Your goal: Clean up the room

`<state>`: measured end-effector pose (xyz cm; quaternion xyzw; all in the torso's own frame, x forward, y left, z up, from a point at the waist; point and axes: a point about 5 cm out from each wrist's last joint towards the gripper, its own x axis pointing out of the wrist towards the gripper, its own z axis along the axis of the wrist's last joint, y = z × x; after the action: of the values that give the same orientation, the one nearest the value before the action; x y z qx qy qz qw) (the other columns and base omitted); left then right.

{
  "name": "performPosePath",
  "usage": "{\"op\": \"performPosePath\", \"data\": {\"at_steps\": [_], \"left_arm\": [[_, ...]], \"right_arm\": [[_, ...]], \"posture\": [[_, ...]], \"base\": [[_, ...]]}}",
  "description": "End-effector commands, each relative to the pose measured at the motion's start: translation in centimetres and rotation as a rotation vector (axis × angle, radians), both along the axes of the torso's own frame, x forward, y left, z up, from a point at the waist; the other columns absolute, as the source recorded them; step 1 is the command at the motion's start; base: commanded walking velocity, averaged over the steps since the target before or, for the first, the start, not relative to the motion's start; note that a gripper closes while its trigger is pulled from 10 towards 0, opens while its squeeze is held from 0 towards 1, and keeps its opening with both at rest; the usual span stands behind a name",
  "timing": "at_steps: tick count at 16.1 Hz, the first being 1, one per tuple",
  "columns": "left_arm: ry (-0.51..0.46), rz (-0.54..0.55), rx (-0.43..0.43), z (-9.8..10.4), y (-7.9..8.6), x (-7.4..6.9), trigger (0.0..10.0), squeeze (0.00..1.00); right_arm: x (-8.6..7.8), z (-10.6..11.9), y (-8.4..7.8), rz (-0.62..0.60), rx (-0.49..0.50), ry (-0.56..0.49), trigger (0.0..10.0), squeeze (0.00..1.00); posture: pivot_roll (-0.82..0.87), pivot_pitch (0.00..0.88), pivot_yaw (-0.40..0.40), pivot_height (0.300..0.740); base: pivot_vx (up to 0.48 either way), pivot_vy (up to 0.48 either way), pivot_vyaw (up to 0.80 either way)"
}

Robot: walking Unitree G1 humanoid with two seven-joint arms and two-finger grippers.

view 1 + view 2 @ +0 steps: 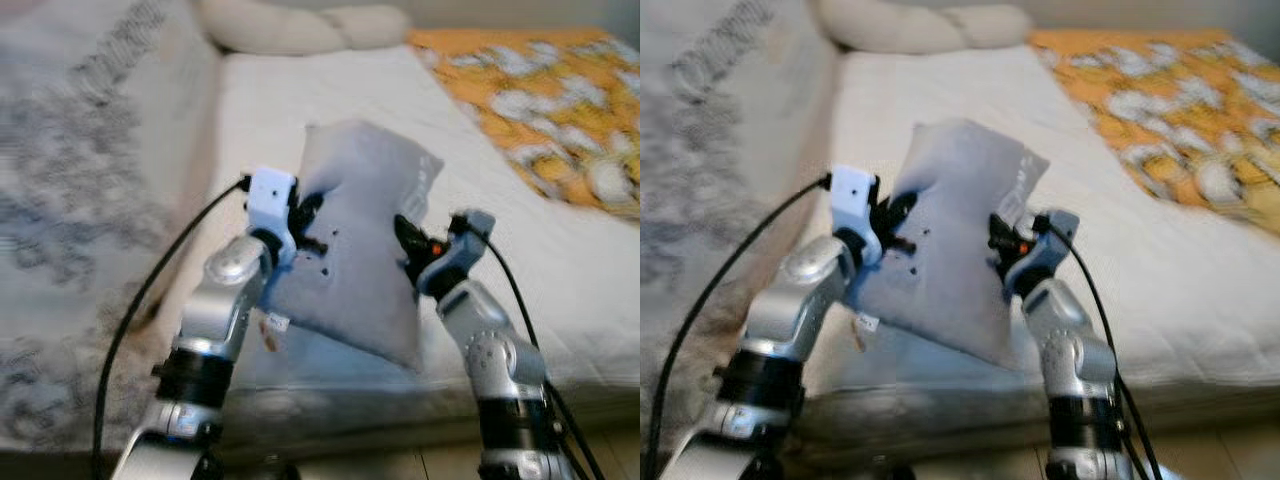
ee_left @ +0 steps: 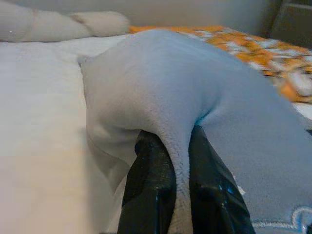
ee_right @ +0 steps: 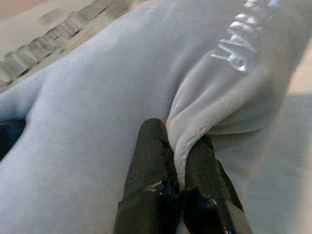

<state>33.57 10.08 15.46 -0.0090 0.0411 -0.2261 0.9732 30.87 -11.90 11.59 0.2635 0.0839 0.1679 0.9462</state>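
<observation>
Both grippers hold a pale grey fleece pillow (image 1: 360,250) up above the near edge of the bed (image 1: 560,270). The left gripper (image 2: 181,161) has its black fingers pinched on a fold at one side; the right gripper (image 3: 178,161) is clamped on a fold at the other. Beyond lies the white sheet, then an orange patterned blanket (image 1: 550,90) and a cream bolster (image 1: 300,25) at the far end

Left gripper (image 1: 305,215) raised, jaws pinched, right gripper (image 1: 410,240) raised, jaws pinched
</observation>
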Motion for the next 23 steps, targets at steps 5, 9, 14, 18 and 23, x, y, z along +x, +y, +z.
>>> {"op": "performPosePath", "data": {"at_steps": [5, 9, 14, 18, 23], "left_arm": [[-0.05, 0.015, -0.013, 1.4, -0.4, 0.3, 10.0, 0.0], [-0.058, -0.015, 0.033, 0.9, -0.8, 0.0, 10.0, 0.0], [-0.065, -0.039, 0.042, 0.9, -1.3, 0.0, 10.0, 0.0], [-0.065, -0.065, 0.137, 0.8, -1.0, 1.1, 10.0, 0.0], [-0.092, -0.037, 0.283, 1.3, -0.5, 4.2, 10.0, 0.0]], "right_arm": [[-0.5, -0.1, 0.9, 0.081, -0.016, 0.005, 10.0, 0.0], [-0.3, -0.5, 0.3, 0.032, -0.012, 0.037, 10.0, 0.0], [0.0, -0.8, -0.4, -0.005, -0.035, 0.057, 10.0, 0.0], [0.6, -1.6, -2.3, -0.182, -0.036, 0.112, 10.0, 1.0], [0.8, -2.2, -4.7, -0.26, -0.132, 0.1, 10.0, 1.0]], "posture": [[-0.06, 0.0, 0.036, 0.74], [-0.06, 0.0, 0.041, 0.74], [-0.07, 0.0, 0.044, 0.74], [-0.07, 0.0, 0.043, 0.74], [-0.08, 0.0, 0.048, 0.74]], "base": [[0.3, 0.0, 0.48], [0.0, 0.0, 0.0], [0.0, 0.0, 0.0], [0.0, 0.0, 0.0], [0.0, 0.0, 0.0]]}}
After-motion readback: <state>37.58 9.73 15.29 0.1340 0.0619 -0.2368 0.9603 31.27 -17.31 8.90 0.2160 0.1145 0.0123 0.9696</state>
